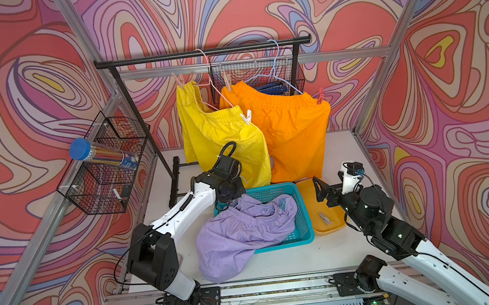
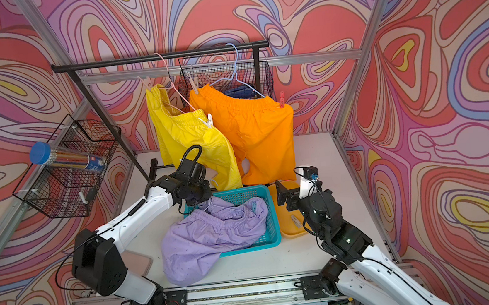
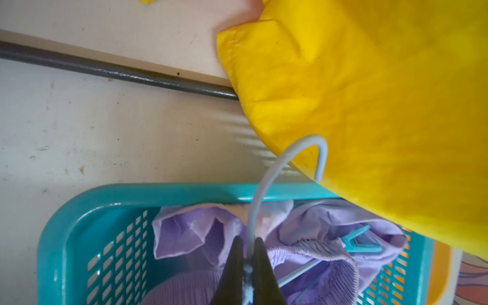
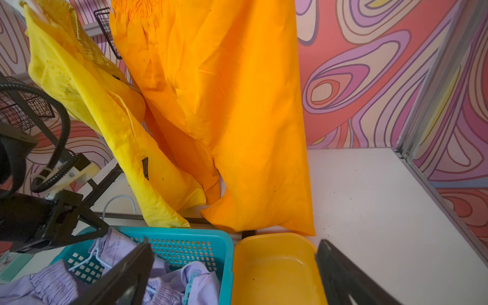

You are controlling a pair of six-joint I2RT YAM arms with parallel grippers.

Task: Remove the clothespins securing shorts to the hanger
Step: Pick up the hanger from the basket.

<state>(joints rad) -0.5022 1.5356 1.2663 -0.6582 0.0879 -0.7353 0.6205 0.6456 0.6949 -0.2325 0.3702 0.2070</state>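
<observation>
Lilac shorts [image 1: 239,236] spill out of the teal basket [image 1: 302,215], still on a white wire hanger [image 3: 264,179]. My left gripper [image 3: 248,243] is shut on that hanger's neck, just above the basket. A pale blue clothespin [image 3: 361,244] is clipped to the lilac waistband. Yellow shorts [image 1: 220,137] hang from the rack with a pink clothespin [image 1: 180,81] and a white one [image 1: 246,118]. Orange shorts [image 1: 293,130] hang beside them, held by a beige clothespin [image 1: 227,83] and a red one [image 1: 320,95]. My right gripper [image 4: 235,245] is open and empty above the yellow tray [image 4: 277,264].
A grey clothespin [image 1: 324,217] lies in the yellow tray. The black rack bar [image 1: 197,53] spans the back, with a wire basket [image 1: 260,72] behind it. Another wire basket [image 1: 107,172] on the left wall holds a blue-capped tube. The rack's foot [image 3: 118,71] lies near the teal basket.
</observation>
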